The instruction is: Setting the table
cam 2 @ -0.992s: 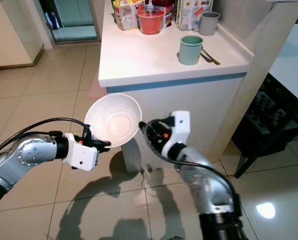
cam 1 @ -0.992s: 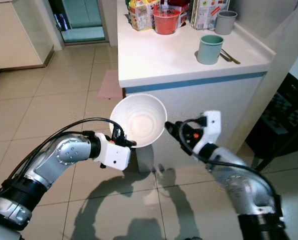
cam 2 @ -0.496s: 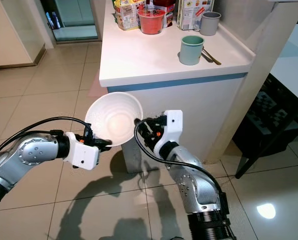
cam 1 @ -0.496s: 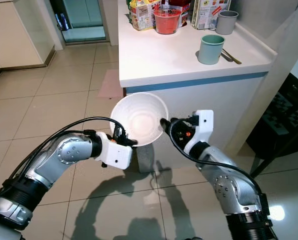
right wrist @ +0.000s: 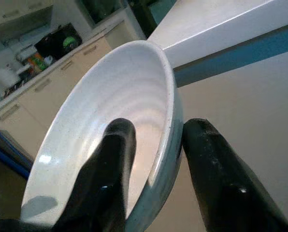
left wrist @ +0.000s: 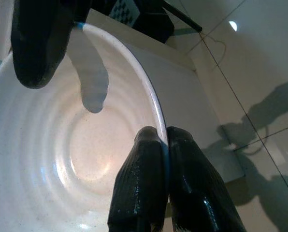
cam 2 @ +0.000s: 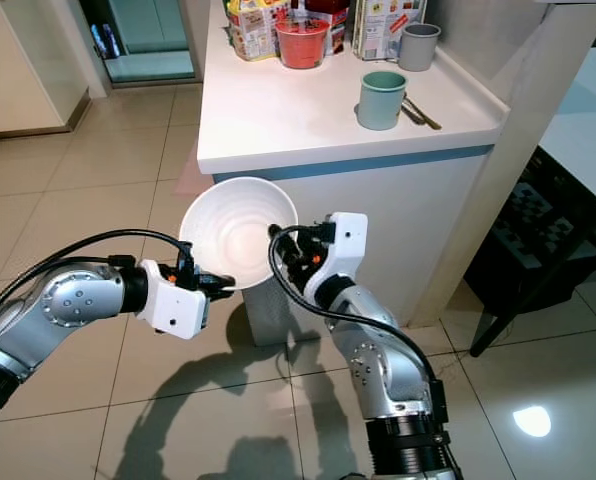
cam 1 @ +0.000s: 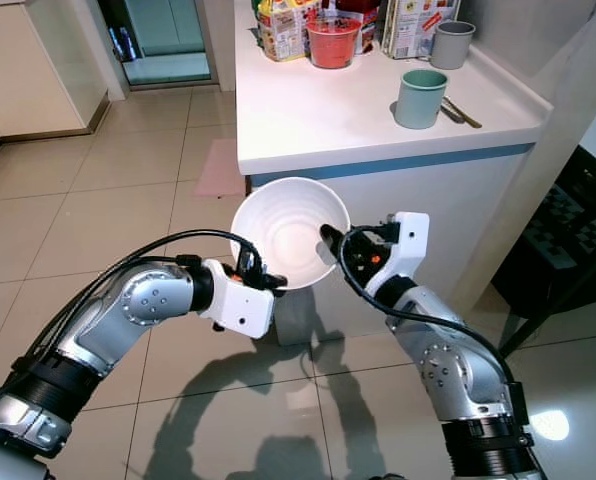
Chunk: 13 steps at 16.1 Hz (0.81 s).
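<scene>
A white bowl [cam 1: 289,232] is held in the air in front of the counter [cam 1: 328,110], below its edge and tilted so that its ribbed inside faces the camera. Nothing is seen inside the bowl.

The bowl's lower left rim is pinched by the left gripper [left wrist: 164,145], one finger inside and one outside, pressed together on the wall. The right gripper [right wrist: 156,140] is placed at the right rim with its fingers spread, one inside the bowl and one outside; the rim lies between them, and contact cannot be judged.

On the counter a green cup [cam 1: 419,97] is seen near the front, with cutlery [cam 1: 460,112] just beside it. At the back a grey cup [cam 1: 450,43], a red tub [cam 1: 333,41] and cartons [cam 1: 283,27] are grouped. The cups' contents cannot be made out.
</scene>
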{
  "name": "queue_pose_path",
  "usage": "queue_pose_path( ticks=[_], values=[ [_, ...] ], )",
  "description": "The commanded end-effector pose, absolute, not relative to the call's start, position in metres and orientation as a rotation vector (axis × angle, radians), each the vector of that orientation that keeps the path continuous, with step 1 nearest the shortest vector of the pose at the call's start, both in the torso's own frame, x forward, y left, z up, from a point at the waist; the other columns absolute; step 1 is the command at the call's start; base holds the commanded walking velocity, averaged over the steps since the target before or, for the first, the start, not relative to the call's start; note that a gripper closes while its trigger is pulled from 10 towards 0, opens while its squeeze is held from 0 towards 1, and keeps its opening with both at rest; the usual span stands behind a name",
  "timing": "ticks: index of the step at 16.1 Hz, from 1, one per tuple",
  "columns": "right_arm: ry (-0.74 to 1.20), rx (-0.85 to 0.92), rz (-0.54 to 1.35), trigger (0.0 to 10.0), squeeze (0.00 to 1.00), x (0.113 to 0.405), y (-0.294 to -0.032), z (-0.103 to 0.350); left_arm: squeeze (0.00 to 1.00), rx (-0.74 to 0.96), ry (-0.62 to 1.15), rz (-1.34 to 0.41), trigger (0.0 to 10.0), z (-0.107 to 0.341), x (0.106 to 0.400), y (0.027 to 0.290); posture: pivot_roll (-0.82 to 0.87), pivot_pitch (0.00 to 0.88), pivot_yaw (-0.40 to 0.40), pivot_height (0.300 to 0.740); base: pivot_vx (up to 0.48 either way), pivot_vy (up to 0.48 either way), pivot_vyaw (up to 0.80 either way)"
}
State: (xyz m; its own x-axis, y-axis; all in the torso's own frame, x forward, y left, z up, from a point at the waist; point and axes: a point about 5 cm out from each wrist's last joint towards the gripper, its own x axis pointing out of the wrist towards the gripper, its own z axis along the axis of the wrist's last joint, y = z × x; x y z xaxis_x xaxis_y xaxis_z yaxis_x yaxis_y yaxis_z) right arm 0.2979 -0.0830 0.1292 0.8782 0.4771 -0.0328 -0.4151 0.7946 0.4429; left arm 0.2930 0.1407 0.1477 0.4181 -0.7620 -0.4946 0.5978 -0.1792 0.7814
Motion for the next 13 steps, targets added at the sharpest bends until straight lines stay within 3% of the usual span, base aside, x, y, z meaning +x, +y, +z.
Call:
queue_pose_path(
  ticks=[1, 4, 5, 7, 8, 13],
  values=[
    [0.179, 0.419, 0.456, 0.0, 0.0, 0.2998, -0.085, 0.1223, 0.0, 1.262, -0.325, -1.203, 0.0, 0.1742, 0.2924, 0.129, 0.16, 0.0, 0.074, 0.74, 0.0, 0.0, 0.0],
    [0.183, 0.402, 0.45, 0.0, 0.0, 0.3002, -0.0839, 0.1197, 0.0, 1.266, -0.321, -1.202, 0.0, 0.1744, 0.2923, 0.1294, 0.16, 0.0, 0.075, 0.74, 0.0, 0.0, 0.0],
    [0.187, 0.395, 0.449, 6.5, 0.0, 0.3004, -0.083, 0.119, 0.0, 1.267, -0.32, -1.202, 0.0, 0.1745, 0.2924, 0.1296, 0.16, 0.0, 0.076, 0.74, 0.0, 0.0, 0.0],
    [0.189, 0.384, 0.441, 10.0, 0.0, 0.3009, -0.0826, 0.1182, 0.0, 1.267, -0.317, -1.203, 0.0, 0.1745, 0.2923, 0.1298, 0.16, 0.0, 0.077, 0.74, 0.0, 0.0, 0.0],
    [0.178, 0.392, 0.435, 0.0, 0.0, 0.301, -0.0829, 0.1186, 0.0, 1.268, -0.317, -1.202, 0.0, 0.1746, 0.2923, 0.1299, 0.16, 0.0, 0.077, 0.74, 0.0, 0.0, 0.0],
    [0.158, 0.406, 0.427, 0.0, 0.0, 0.3014, -0.0836, 0.1194, 0.0, 1.27, -0.325, -1.199, 0.0, 0.1768, 0.2926, 0.1296, 0.17, 0.0, 0.079, 0.74, 0.0, 0.0, 0.0]
  ],
)
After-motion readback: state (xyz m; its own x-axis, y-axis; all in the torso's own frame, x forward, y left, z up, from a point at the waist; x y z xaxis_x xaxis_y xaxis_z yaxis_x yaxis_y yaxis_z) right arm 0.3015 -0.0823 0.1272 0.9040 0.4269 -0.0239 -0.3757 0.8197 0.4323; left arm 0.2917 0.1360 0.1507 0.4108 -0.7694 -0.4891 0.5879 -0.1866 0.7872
